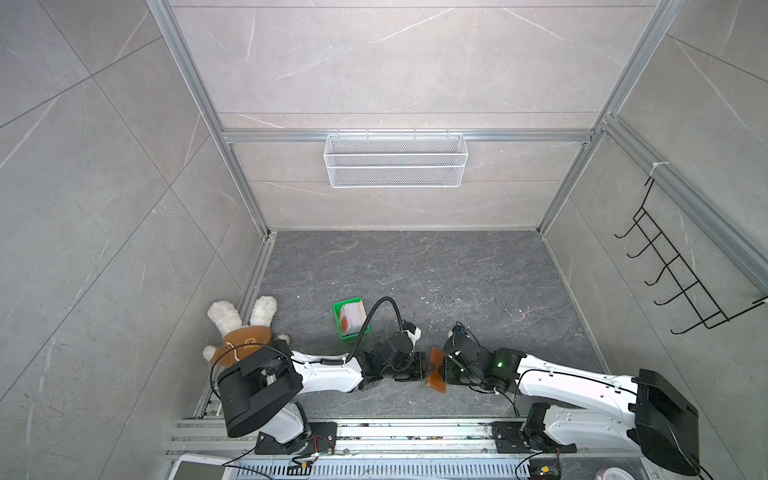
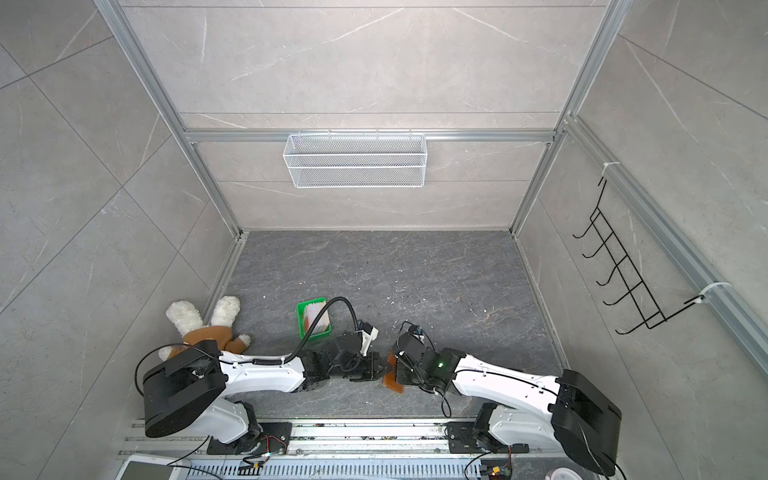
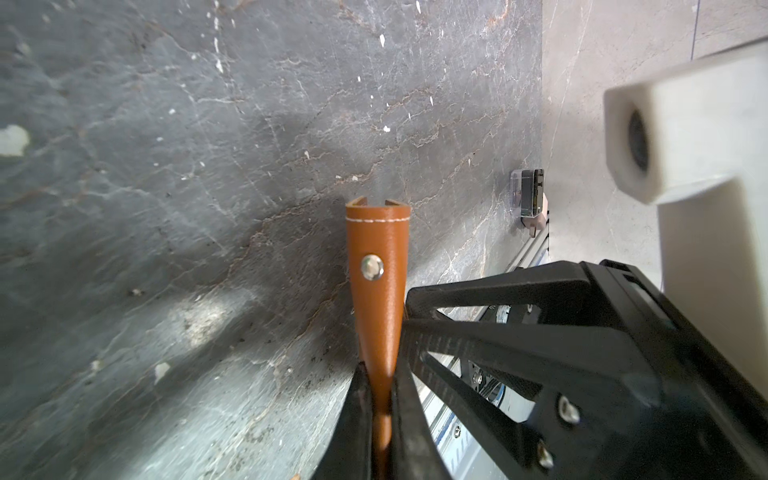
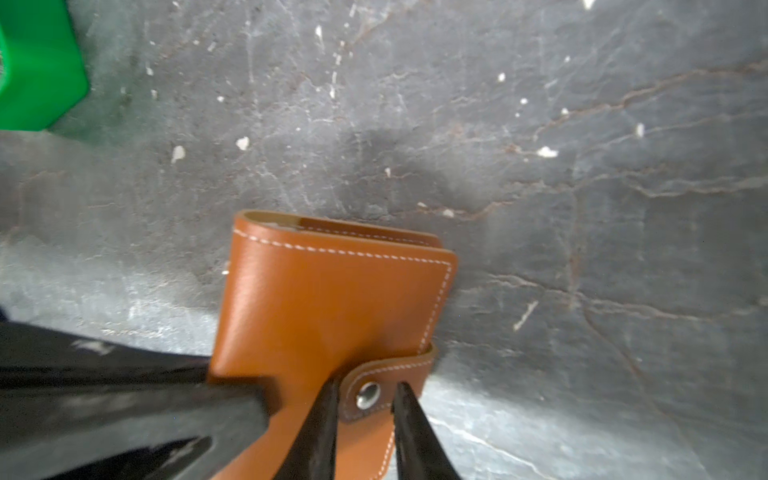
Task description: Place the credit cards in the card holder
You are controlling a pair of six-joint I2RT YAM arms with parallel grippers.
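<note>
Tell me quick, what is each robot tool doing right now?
Left tool: shut on the card holder.
Right tool: jaws a little apart around the snap strap; whether it grips cannot be told.

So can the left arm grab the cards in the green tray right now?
Probably not: the left end effector is shut on the brown wallet, though the cards sit nearby.
</note>
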